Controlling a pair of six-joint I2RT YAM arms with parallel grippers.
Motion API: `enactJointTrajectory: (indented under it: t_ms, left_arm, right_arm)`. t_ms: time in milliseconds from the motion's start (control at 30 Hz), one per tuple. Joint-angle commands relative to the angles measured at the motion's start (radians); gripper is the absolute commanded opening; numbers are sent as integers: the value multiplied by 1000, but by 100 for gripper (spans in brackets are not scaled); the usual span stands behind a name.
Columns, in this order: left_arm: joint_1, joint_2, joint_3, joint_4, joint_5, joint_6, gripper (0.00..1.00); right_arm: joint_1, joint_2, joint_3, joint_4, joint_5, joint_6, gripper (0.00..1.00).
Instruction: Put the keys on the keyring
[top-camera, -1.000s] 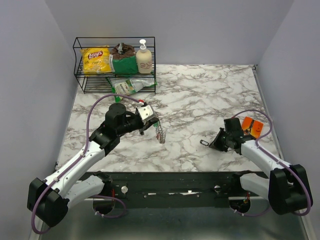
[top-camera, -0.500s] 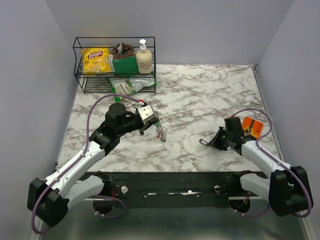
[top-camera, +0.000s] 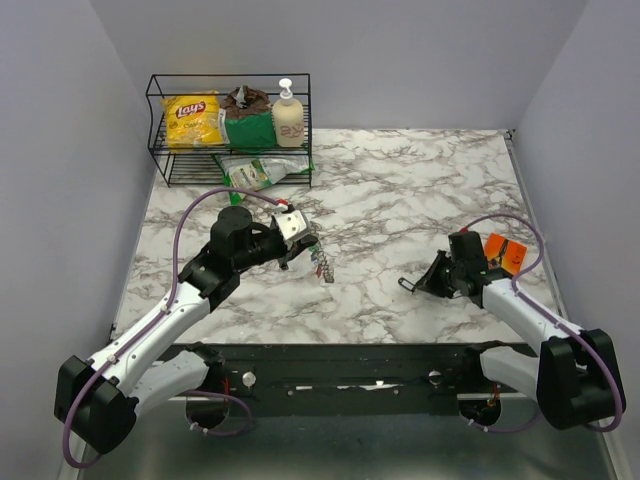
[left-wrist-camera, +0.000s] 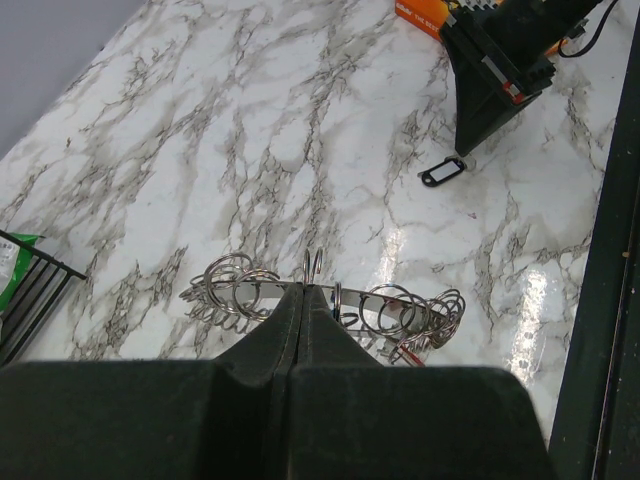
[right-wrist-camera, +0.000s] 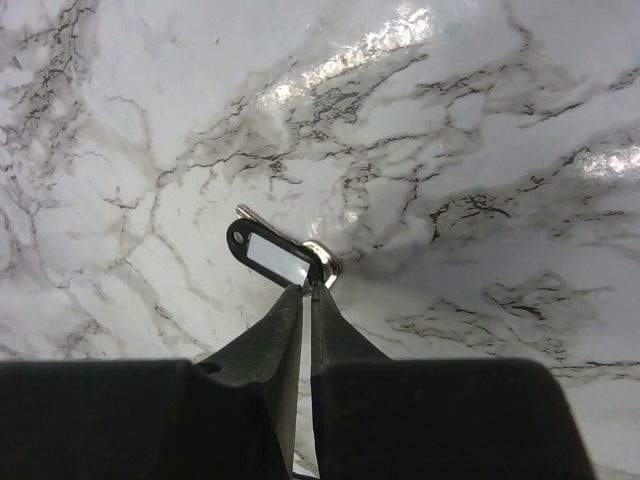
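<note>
Currently the left tool is clamped shut on a keyring bundle, a row of looped metal rings strung just past its tips at the lower centre of the left wrist view. A small red piece shows among the rings at their right end, too small to tell as a key. From above, the bundle hangs over the marbled tabletop, left of centre. At centre right, the right tool has its jaws narrowed to a thin slit. Its tips are at the ring end of a black key tag lying flat on the tabletop. Whether it pinches the tag I cannot tell. An orange packet lies just right of that tool.
</note>
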Motion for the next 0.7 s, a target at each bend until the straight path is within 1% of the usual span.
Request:
enactJointTrajectory:
  t_ms: [0, 167, 267, 467, 567, 667]
  left_arm:
    - [-2, -10, -6, 23, 2, 12, 0]
    - [-2, -10, -7, 23, 5, 12, 0]
    - [-2, -10, -6, 23, 8, 14, 0]
    - [-2, -10, -6, 23, 10, 14, 0]
    - [-2, -9, -6, 22, 10, 14, 0]
    - [-2, -10, -4, 22, 10, 15, 0]
  right_arm:
    - [-6, 14, 26, 36, -25, -16, 16]
    - [-5, 45, 31, 37, -32, -25, 17]
    - [-6, 38, 31, 30, -25, -31, 17]
    - [-6, -60, 36, 16, -5, -33, 21]
    - [-5, -100, 37, 2, 7, -36, 27]
    - [-6, -98, 40, -26, 30, -42, 35]
